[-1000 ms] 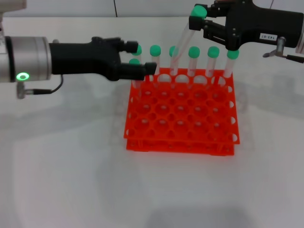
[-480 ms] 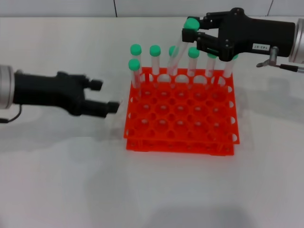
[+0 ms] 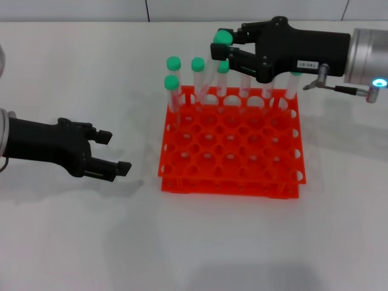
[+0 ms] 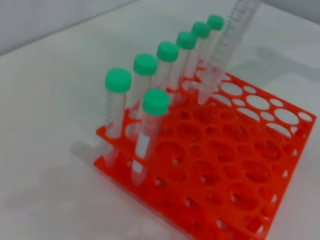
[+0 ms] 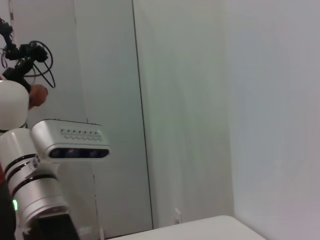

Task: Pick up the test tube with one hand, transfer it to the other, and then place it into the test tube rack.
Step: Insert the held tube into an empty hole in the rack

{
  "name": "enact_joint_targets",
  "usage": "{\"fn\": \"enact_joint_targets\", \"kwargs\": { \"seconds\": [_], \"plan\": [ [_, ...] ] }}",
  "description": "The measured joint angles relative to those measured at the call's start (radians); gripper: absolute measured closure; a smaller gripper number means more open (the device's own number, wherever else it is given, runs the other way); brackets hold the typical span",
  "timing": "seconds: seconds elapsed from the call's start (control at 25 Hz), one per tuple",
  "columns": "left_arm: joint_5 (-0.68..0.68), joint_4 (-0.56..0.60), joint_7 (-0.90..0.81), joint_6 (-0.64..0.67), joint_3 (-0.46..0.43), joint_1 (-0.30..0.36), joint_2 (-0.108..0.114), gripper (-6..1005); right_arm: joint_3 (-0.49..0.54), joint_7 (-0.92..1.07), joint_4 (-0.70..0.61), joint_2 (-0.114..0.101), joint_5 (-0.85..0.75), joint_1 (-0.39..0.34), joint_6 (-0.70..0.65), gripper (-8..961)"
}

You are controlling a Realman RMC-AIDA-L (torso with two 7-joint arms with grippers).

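Observation:
My right gripper [image 3: 220, 43] reaches in from the right above the back of the orange-red test tube rack [image 3: 230, 185] and is shut on the green cap end of the test tube [image 3: 208, 70]. The tube slants down and left. In the left wrist view the test tube [image 4: 227, 45] has its lower tip at the top tier of the rack [image 4: 280, 165], just in front of the back row; I cannot tell whether it is inside a hole. My left gripper [image 3: 114, 151] hovers open and empty over the table, left of the rack.
Several green-capped tubes [image 3: 197, 65] stand along the rack's back row, and one more [image 3: 171, 83] stands in front of that row's left end. The right arm's body hides the rest of that row. The right wrist view shows a wall, the table's edge and the robot's left arm.
The left gripper has pulled back from the rack, left and toward the near side, empty. The right gripper has carried the tube leftward, and its tip has come down to the rack's back rows.

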Motion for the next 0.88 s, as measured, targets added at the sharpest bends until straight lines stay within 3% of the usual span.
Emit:
{"fn": "enact_joint_targets", "kwargs": {
  "seconds": [0.48,0.88],
  "plan": [
    [0.005,-0.007,0.117,0.004,-0.011,-0.001,0.009,123,-0.093,0.019,0.002,0.0,0.046,0.03,0.126,688],
    [0.007,-0.031,0.155,0.0,-0.04,-0.003,0.002,123,-0.129,0.053,-0.006,-0.006,0.039,0.031,0.168,688]
  ]
}}
